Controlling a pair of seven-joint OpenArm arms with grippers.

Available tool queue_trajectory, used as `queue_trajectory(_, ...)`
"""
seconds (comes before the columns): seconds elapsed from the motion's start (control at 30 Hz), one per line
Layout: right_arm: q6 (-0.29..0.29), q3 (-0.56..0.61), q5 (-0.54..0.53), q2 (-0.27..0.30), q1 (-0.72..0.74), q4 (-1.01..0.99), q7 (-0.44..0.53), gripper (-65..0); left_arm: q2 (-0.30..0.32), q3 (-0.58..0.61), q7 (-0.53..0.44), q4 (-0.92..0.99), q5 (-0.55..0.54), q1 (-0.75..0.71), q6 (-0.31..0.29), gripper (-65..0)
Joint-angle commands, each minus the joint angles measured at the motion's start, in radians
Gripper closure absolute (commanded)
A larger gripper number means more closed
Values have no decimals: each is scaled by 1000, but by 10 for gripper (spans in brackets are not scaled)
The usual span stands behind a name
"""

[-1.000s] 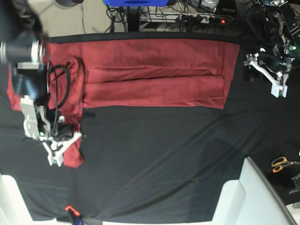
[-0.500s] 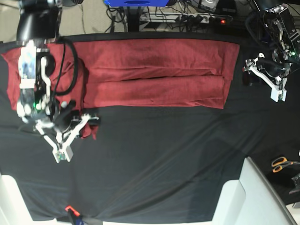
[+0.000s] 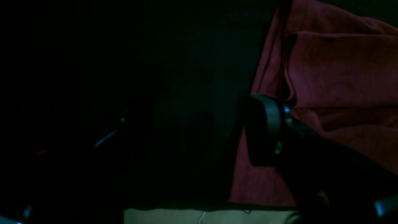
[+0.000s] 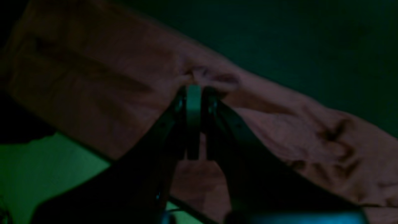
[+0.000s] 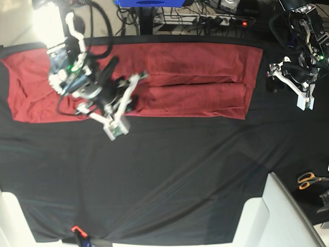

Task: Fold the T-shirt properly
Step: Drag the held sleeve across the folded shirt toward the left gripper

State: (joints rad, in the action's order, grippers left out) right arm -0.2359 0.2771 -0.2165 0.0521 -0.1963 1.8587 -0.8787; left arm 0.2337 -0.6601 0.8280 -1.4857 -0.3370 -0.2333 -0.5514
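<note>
The brick-red T-shirt (image 5: 195, 77) lies as a long band across the far part of the black cloth (image 5: 169, 175). My right gripper (image 5: 141, 78) is over the shirt's left-middle. In the right wrist view the right gripper (image 4: 194, 90) is shut on a pinched ridge of the shirt (image 4: 93, 84). My left gripper (image 5: 271, 76) hovers just off the shirt's right edge. The left wrist view is very dark. There the left gripper (image 3: 186, 133) stands open with nothing between its fingers, and the shirt (image 3: 335, 71) lies to its right.
Orange-handled scissors (image 5: 308, 180) lie at the right edge. White blocks sit at the near right (image 5: 277, 216) and near left corners. A small orange-tipped tool (image 5: 77, 230) is at the front edge. Cables and a blue frame (image 5: 149, 2) run behind the table.
My right arm swung from the near left up and to the right, carrying the gripped shirt fabric onto the shirt's body. The left arm barely moved.
</note>
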Motion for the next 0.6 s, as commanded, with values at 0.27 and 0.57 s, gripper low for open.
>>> queue_trajectory(0.27,-3,182,-10,-1,10,14,25,0,17,-3,-12,-19,-7,-1,-5,-441)
queue_trajectory(0.57,-3,301,-11,-1,25,-106,71,0,17,-3,-12,-16,-7,-1,-5,-441)
